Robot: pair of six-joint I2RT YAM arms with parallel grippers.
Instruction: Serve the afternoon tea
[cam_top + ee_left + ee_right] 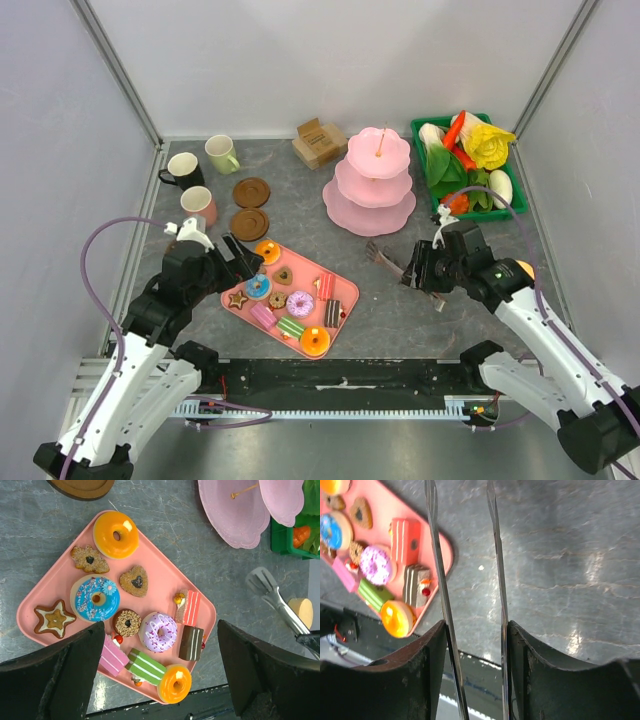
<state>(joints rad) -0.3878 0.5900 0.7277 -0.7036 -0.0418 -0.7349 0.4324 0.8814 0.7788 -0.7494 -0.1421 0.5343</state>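
Two arms: I see both folded low over the grey table (390,322).
Left gripper (160,647): spread wide, hovering above the small colourful toy pastries (158,631) on the flat pink plastic tray (161,570).
Right gripper (475,647): reaching leftward, holding the silver metal tongs (496,555), right of the tray.

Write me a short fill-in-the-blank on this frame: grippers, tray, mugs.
1. The right gripper is holding metal ____.
2. The left gripper hangs ____ above the pastries, holding nothing.
3. The flat tray under them is coloured ____.
4. Near the coasters stand ____ mugs.
Missing words: tongs; open; pink; three.
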